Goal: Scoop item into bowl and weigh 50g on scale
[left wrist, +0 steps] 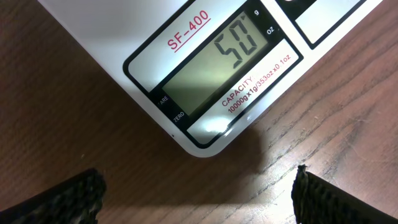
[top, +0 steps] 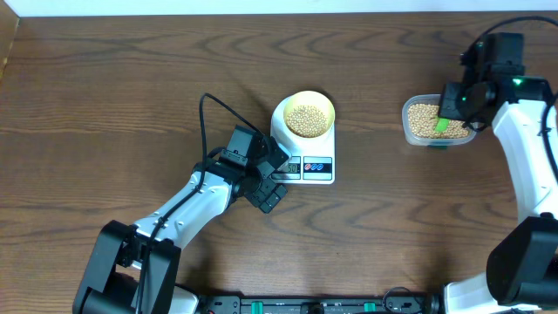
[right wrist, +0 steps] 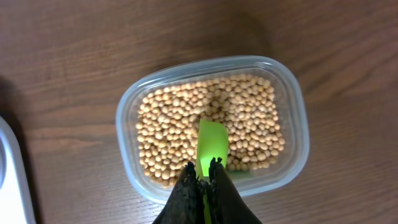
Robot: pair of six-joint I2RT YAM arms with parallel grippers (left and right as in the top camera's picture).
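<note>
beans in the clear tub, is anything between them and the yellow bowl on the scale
Nothing visible. Only bare table lies between the clear tub of beans and the bowl on the scale. The right gripper, shut on a green scoop, is over the tub; the open left gripper sits at the scale's near corner, off that path.

Table (top: pixel 131 87) layout, overhead.
Beans (top: pixel 309 120) in bowl (top: pixel 289 109), bowl on scale (top: pixel 318 177), mid-table; container (top: pixel 406 122) holding scoop (top: pixel 443 125) well apart, right.

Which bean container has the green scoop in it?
The clear plastic container at far right: the green scoop, pinched in the right fingers, sits in its beans. The yellow bowl on the scale holds beans only.
</note>
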